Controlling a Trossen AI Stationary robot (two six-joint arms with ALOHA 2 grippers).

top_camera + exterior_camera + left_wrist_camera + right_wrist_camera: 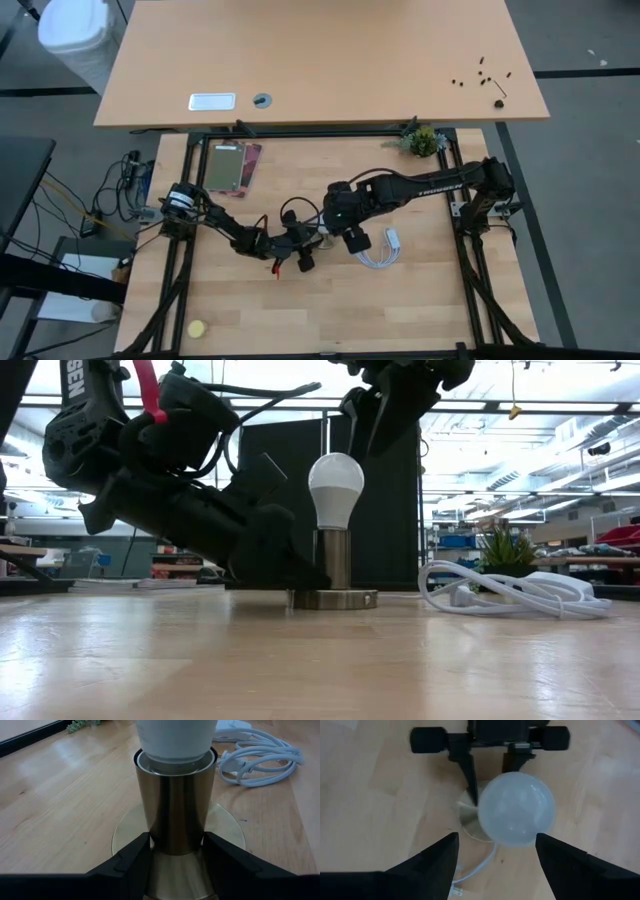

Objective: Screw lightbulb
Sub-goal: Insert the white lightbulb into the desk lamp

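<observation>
The white lightbulb stands upright with its base in the top of a brass-coloured socket tube, which rises from a round disc foot flat on the wooden table. My left gripper lies low over the table, shut on the tube. My right gripper hangs above the lightbulb, open and pointing steeply down. Its two fingers stand clear of the glass on either side. My left gripper pinches the socket tube near its bottom, just above the disc foot, between its two fingers. The fingers come in almost level, slanting slightly down, from the table's left. The socket stands upright with its foot on the table.
A coiled white cable lies on the table just right of the socket. A small potted plant stands at the far edge, a flat pink-edged book lies far left, and a yellow lump lies near the front left corner.
</observation>
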